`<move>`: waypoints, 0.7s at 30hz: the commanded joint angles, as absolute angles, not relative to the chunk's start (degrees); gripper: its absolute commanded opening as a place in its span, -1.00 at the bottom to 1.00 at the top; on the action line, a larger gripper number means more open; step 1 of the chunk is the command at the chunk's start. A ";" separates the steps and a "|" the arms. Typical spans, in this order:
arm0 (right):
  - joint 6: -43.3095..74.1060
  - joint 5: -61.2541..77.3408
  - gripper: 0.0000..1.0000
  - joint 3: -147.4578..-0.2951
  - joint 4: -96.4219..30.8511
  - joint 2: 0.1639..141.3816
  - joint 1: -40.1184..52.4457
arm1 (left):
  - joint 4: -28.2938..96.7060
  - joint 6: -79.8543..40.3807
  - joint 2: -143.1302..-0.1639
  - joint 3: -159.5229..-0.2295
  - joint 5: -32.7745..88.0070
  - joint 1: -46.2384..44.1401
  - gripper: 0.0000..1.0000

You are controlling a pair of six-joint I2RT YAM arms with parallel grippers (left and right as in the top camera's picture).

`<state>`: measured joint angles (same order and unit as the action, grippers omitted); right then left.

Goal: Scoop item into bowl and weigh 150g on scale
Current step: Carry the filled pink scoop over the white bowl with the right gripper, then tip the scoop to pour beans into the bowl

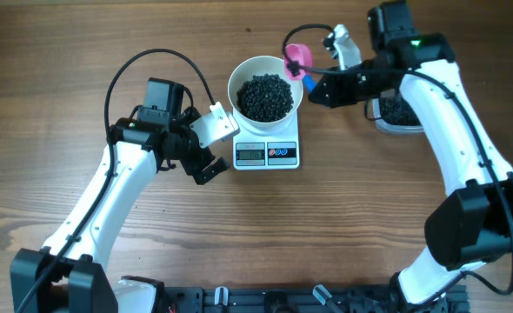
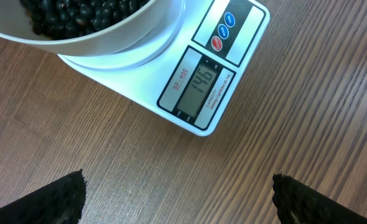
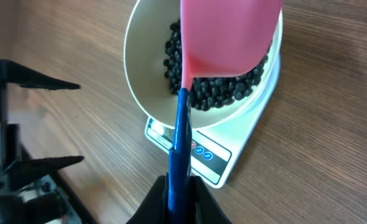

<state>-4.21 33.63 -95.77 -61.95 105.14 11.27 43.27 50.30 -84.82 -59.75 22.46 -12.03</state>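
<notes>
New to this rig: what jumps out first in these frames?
A white bowl full of black beans, sitting on the scale, centre of the overhead view. The right gripper holds a pink scoop over the bowl's rim; the left gripper, open, hovers before the display, reading 146.

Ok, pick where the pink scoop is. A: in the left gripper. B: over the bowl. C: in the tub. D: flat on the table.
B: the scoop, its handle clamped in the right gripper, hangs over the bowl.
</notes>
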 commanded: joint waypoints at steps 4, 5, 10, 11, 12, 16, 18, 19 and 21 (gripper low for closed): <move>-1.28 16.99 -0.91 -99.11 -61.54 103.48 17.72 | 43.11 51.00 -85.19 -59.94 23.77 -11.81 1.00; -1.28 15.44 -0.91 -99.11 -61.54 103.48 18.37 | 43.11 51.00 -85.19 -59.94 23.77 -11.81 1.00; -1.34 9.98 -0.91 -99.11 -61.47 103.48 21.63 | 43.11 51.00 -85.19 -59.94 23.77 -11.81 1.00; -1.37 8.73 -0.91 -99.11 -61.43 103.48 22.17 | 43.11 51.00 -85.19 -59.94 23.77 -11.81 1.00; -1.34 7.51 -0.92 -99.11 -61.32 103.48 22.76 | 43.11 51.00 -85.19 -59.94 23.77 -11.81 1.00; -1.54 2.92 -0.91 -99.11 -60.73 103.50 25.47 | 43.11 51.00 -85.19 -59.94 23.77 -11.81 1.00; -1.56 0.34 -0.91 -99.11 -60.66 103.50 26.74 | 43.11 51.00 -85.19 -59.94 23.77 -11.81 1.00; -1.58 -0.75 -0.92 -99.11 -60.66 103.50 27.18 | 43.11 51.00 -85.19 -59.94 23.77 -11.81 1.00; -2.26 -1.93 -0.91 -99.11 -60.64 103.50 27.66 | 43.11 51.00 -85.19 -59.94 23.77 -11.81 1.00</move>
